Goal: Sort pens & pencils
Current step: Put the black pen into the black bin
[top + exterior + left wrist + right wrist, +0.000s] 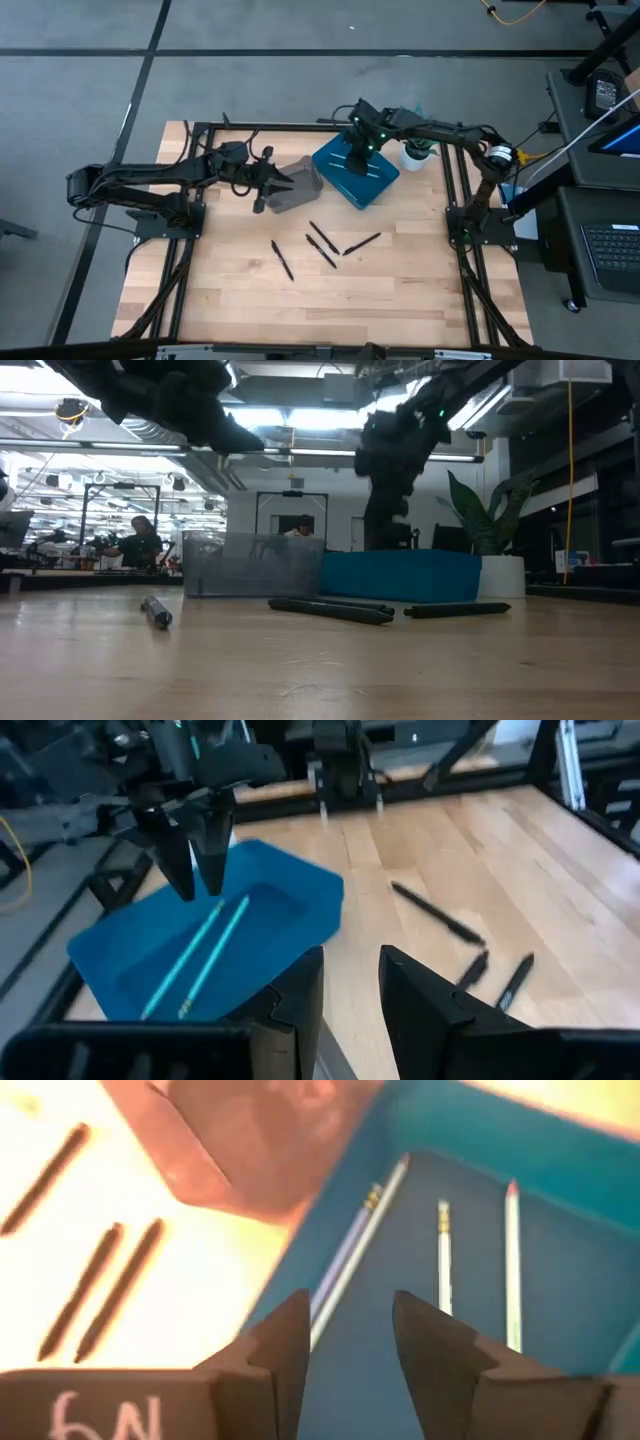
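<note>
Several black sticks lie flat on the wooden table: one to the left, two side by side in the middle, and one to the right. Several light blue sticks lie on the floor of the blue tray. My right gripper hovers over that tray, open and empty, its fingers pointing down; it shows as well in the left wrist view. My left gripper hangs above the near left side of the grey bin, open and empty.
The grey bin and the blue tray stand side by side at the table's far middle. A white pot with a green plant sits right of the tray. Black frame rails run along both table sides. People sit in the room beyond.
</note>
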You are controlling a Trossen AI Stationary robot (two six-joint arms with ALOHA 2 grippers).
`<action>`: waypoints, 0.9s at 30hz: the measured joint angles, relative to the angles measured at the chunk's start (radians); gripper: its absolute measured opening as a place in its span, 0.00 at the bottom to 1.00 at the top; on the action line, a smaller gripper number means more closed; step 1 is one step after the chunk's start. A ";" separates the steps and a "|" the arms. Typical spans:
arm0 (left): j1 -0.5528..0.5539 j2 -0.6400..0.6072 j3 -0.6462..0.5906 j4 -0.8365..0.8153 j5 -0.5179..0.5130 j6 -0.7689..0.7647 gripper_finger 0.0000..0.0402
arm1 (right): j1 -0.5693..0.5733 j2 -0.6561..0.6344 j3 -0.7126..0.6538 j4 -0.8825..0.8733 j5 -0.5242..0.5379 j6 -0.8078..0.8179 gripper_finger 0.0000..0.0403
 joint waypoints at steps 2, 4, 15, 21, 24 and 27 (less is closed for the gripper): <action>-0.004 -0.012 0.001 -0.007 0.000 -0.005 0.23 | 0.015 -0.045 0.000 0.001 0.001 0.000 0.36; -0.013 -0.030 0.000 -0.017 -0.001 -0.021 0.23 | 0.035 -0.091 0.000 0.015 0.008 0.000 0.36; -0.204 -0.227 -0.033 -0.081 -0.107 -0.036 0.23 | 0.241 -0.308 -0.133 0.204 0.116 -0.016 0.36; -0.319 -0.352 -0.189 0.001 -0.225 -0.107 0.23 | 0.298 -0.509 -0.443 0.471 0.150 0.080 0.36; -0.369 -0.397 -0.254 0.068 -0.229 -0.134 0.23 | 0.338 -0.614 -0.578 0.605 0.166 0.127 0.36; -0.414 -0.406 -0.290 0.100 -0.240 -0.137 0.23 | 0.403 -0.698 -0.702 0.768 0.185 0.133 0.36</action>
